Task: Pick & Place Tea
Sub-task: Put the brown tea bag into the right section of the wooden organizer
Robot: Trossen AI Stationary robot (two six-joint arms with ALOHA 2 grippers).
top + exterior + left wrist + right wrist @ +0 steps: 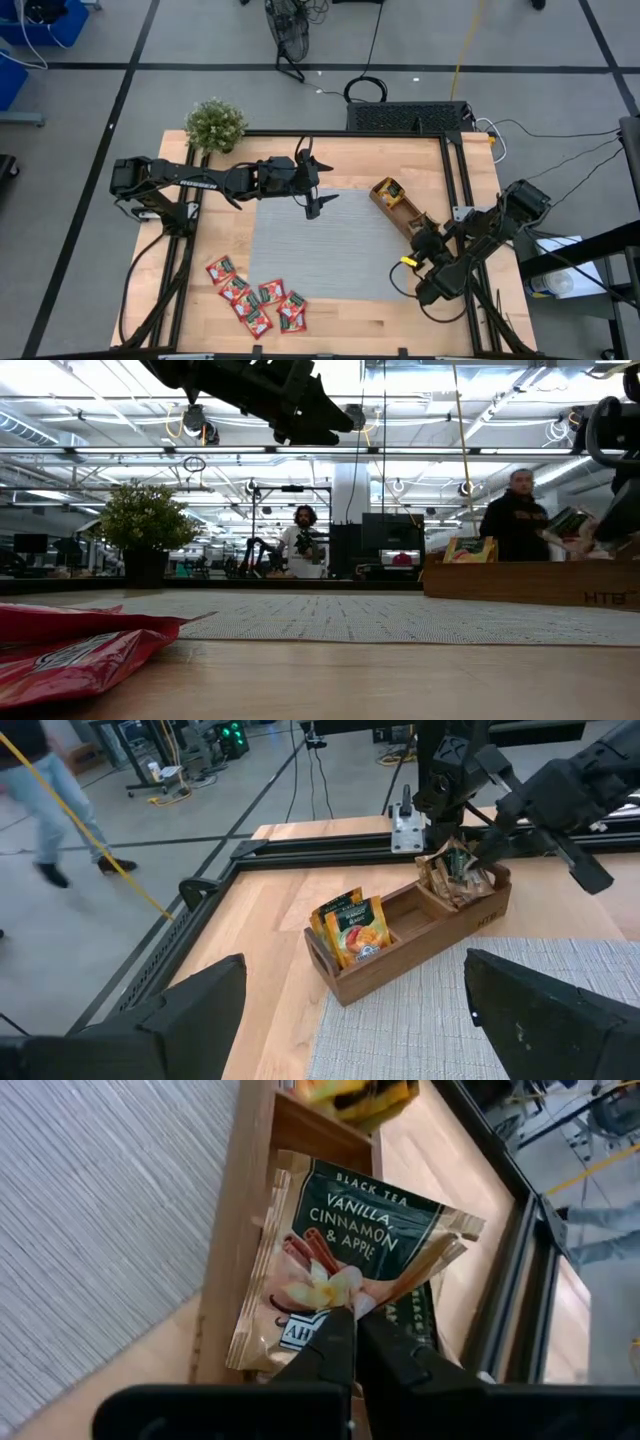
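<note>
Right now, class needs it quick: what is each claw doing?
Left claw: open, holding nothing, above the grey mat.
Right claw: shut on a pale-and-green tea sachet at the wooden tray.

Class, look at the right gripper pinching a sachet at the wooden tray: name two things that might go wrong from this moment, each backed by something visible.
1. The right gripper is shut on only a low edge of the vanilla sachet, so the sachet may slip or swing free when lifted.
2. More sachets sit packed behind it in the same compartment of the wooden tray; lifting might drag a neighbour out.

The left gripper hangs open over the grey mat, out of the way.
</note>
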